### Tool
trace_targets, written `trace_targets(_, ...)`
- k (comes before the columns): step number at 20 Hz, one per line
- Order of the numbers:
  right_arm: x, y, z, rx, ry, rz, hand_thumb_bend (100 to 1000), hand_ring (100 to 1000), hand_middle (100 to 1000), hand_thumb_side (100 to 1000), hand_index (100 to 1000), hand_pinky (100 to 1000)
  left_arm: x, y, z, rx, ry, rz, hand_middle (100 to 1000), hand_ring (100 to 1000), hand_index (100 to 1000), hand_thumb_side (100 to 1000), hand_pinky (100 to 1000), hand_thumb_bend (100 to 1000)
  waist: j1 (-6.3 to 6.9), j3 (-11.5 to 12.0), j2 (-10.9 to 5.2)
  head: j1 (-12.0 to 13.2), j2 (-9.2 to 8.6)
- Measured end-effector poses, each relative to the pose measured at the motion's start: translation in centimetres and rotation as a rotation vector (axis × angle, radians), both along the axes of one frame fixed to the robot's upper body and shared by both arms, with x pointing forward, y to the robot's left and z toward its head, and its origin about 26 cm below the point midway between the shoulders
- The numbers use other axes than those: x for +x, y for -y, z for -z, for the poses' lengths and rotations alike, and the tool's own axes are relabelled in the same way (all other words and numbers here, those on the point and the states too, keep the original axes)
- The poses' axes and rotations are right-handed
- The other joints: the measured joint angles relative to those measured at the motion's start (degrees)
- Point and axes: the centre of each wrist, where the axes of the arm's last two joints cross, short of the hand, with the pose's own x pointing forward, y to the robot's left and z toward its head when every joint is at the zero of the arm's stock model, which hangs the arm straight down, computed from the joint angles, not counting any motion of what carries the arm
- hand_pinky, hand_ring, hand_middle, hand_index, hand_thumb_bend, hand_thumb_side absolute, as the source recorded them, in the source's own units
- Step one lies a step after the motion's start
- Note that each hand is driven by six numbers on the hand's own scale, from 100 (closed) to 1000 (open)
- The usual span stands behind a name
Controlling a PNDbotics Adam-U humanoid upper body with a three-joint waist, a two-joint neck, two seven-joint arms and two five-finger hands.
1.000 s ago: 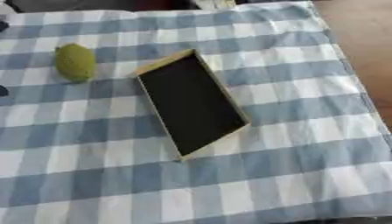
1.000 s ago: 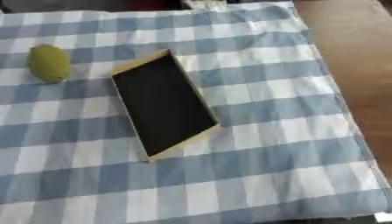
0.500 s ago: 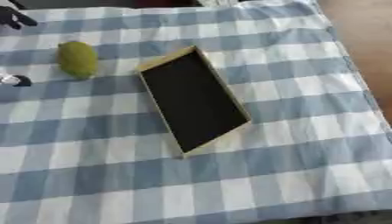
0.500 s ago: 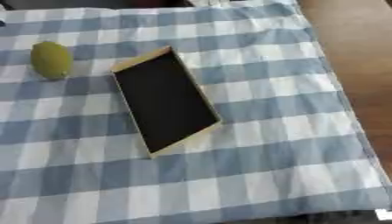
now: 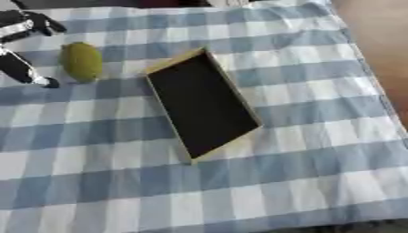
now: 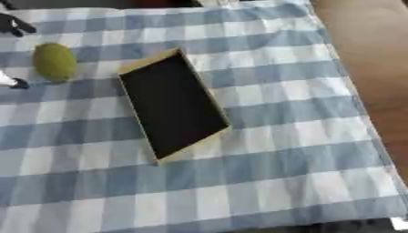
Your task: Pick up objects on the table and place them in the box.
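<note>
A green oval fruit [image 5: 81,61] lies on the blue and white checked cloth at the upper left. Just left of it my left hand [image 5: 20,68] comes in from the left edge, fingers spread apart on either side of the fruit's left end, touching nothing that I can see. The box [image 5: 202,103] is a shallow tan-rimmed tray with a black inside, lying slantwise in the middle of the cloth with nothing in it. My right hand does not show in either view.
The checked cloth [image 5: 303,173] covers the table. Bare brown table wood [image 6: 366,54] runs down the right side beyond the cloth's edge.
My left hand has come into view from the left edge and moved toward the fruit. The whole picture has also shifted a little, so the head has moved.
</note>
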Motion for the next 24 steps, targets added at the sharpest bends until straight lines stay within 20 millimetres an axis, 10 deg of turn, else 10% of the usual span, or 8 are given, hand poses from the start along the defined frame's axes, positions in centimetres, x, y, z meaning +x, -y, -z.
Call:
trace_targets(19, 0.2, -0.5, 0.0, 0.012, -0.002, -0.022, 100, 656, 616, 622, 670, 794, 3.0, 2.5, 1.1, -0.093, 0.067, -0.083, 838, 819, 904, 100, 883, 685, -0.52, -1.26, 1.04, 1.59, -0.60)
trace_targets(24, 0.2, -0.6, 0.1, 0.012, -0.005, -0.030, 100, 656, 616, 624, 670, 795, 3.4, 2.9, 1.6, -0.122, 0.045, -0.083, 755, 685, 830, 100, 714, 550, -0.50, -1.58, 1.26, 1.93, -0.62)
